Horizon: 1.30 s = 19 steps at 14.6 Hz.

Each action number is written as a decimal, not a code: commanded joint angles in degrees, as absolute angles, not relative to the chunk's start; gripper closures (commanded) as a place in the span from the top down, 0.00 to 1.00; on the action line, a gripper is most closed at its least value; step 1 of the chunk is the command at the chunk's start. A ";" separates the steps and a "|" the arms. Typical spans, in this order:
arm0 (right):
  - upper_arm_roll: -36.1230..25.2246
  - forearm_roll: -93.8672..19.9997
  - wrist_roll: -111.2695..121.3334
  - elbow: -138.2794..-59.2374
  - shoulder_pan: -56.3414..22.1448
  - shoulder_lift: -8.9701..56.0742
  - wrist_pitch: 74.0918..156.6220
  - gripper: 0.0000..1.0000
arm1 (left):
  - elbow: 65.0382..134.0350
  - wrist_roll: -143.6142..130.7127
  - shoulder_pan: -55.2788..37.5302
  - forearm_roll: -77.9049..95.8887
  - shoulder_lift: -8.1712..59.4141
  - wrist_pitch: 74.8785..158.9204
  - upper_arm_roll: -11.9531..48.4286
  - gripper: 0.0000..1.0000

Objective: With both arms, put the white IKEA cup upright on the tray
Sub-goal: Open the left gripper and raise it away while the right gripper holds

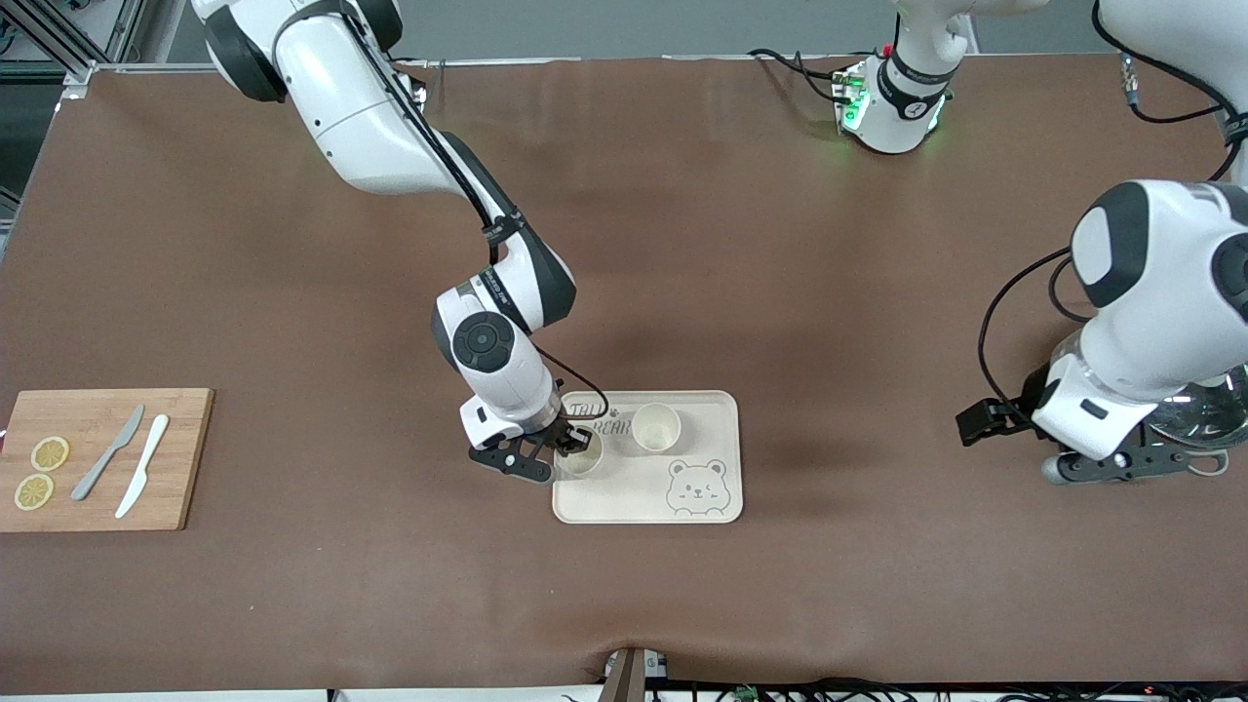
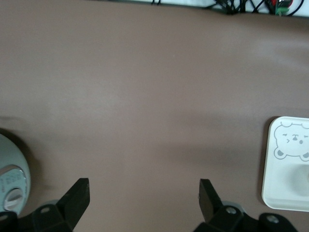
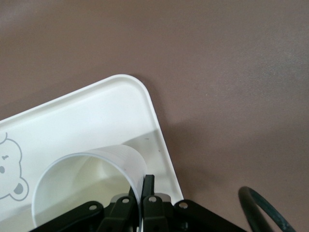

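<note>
The cream-white tray (image 1: 606, 499) with bear drawing lies mid-table. One white cup (image 1: 655, 427) stands upright on it. My right gripper (image 1: 573, 444) is shut on the rim of a second white cup (image 1: 583, 458), upright at the tray's corner toward the right arm's end. In the right wrist view the fingers (image 3: 148, 186) pinch the cup (image 3: 82, 179) wall over the tray (image 3: 96, 111); I cannot tell if its base touches. My left gripper (image 1: 1121, 466) is open and empty, high over bare table toward the left arm's end, fingers wide (image 2: 143, 193); the tray's corner (image 2: 285, 193) shows there.
A bamboo cutting board (image 1: 97, 492) with two lemon slices and two knives lies at the right arm's end. A grey pot (image 1: 1204, 414) with a glass lid (image 2: 9, 179) stands beside the left gripper. A black cable (image 3: 260, 208) hangs by the right gripper.
</note>
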State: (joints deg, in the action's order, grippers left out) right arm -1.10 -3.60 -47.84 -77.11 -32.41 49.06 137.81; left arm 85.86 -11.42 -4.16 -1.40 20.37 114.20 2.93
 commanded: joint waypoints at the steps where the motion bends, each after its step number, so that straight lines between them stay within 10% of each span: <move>1: -1.67 -2.46 -49.48 -75.50 -33.13 50.36 137.81 0.00 | 87.10 -9.58 -3.52 0.00 15.66 110.32 3.25 1.00; 7: -1.67 -2.46 -49.57 -75.50 -33.31 50.62 137.90 0.00 | 86.75 -6.77 0.00 -0.35 9.15 103.20 7.82 1.00; 11: -1.67 -2.37 -49.22 -75.41 -32.43 50.36 137.37 1.00 | 86.75 -6.77 -0.70 0.00 4.41 95.82 7.82 1.00; 19: -1.58 -1.58 -47.38 -74.97 -31.29 45.73 129.14 1.00 | 86.66 -6.42 -2.72 0.00 0.97 85.96 8.26 1.00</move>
State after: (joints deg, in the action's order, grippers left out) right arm -2.12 -2.73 -47.95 -75.09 -32.19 49.24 134.34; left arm 85.90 -7.81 -2.88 -1.16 1.70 87.44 7.90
